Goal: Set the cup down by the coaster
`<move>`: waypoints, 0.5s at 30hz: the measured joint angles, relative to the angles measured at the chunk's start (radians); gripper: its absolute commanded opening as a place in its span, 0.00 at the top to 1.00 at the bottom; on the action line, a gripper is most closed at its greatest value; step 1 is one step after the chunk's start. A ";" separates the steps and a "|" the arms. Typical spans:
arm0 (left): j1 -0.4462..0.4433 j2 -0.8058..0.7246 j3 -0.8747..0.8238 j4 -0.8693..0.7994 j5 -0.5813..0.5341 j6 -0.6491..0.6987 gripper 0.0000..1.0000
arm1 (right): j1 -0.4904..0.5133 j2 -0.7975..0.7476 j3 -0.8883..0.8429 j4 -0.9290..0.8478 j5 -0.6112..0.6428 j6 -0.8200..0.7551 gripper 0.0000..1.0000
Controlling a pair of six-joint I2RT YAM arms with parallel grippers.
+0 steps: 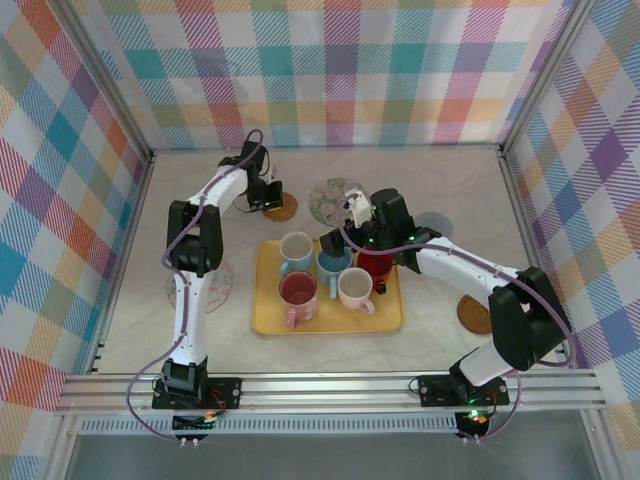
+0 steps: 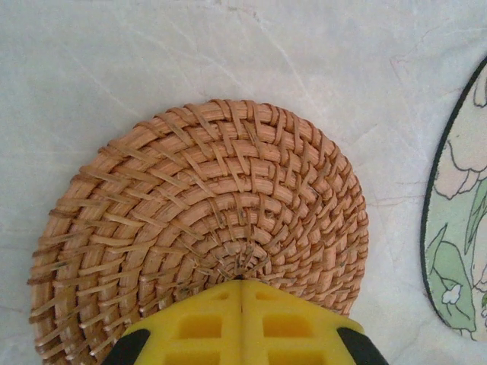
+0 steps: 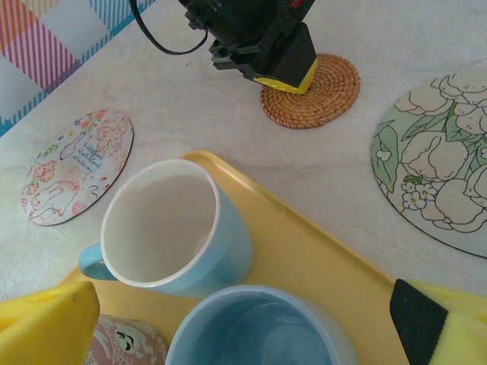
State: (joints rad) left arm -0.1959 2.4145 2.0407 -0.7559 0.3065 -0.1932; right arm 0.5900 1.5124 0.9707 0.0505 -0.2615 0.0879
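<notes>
A woven wicker coaster (image 1: 283,209) (image 2: 205,198) (image 3: 323,95) lies at the back of the table. My left gripper (image 1: 268,198) (image 2: 242,280) (image 3: 288,76) is shut, its yellow tips together and resting on the coaster's middle. Several cups stand on a yellow tray (image 1: 265,315) (image 3: 319,251). My right gripper (image 1: 336,246) (image 3: 243,327) is open and hangs over a blue cup (image 1: 333,266) (image 3: 259,331), one fingertip on each side of it, not touching. A light blue cup with a white inside (image 1: 296,250) (image 3: 171,228) stands just to the left of it.
A red cup (image 1: 375,266), a pink cup (image 1: 298,292) and a white cup (image 1: 355,288) share the tray. Other coasters lie around: floral (image 1: 335,198) (image 3: 441,175) (image 2: 464,228), grey (image 1: 436,224), brown (image 1: 474,313), and an illustrated pink one (image 1: 205,285) (image 3: 76,163).
</notes>
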 measured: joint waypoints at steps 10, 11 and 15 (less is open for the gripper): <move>0.000 0.000 -0.001 0.002 0.000 -0.002 0.88 | 0.000 0.002 0.003 -0.015 0.000 -0.011 0.01; 0.000 0.000 -0.001 0.003 0.000 -0.004 0.88 | 0.000 0.002 0.004 -0.015 0.000 -0.014 0.01; -0.001 -0.002 -0.002 0.010 0.000 -0.017 0.85 | 0.000 0.002 0.004 -0.016 0.000 -0.021 0.01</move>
State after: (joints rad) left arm -0.1967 2.4130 2.0384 -0.7464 0.3061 -0.2100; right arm 0.5896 1.5139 0.9745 0.0349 -0.2619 0.0669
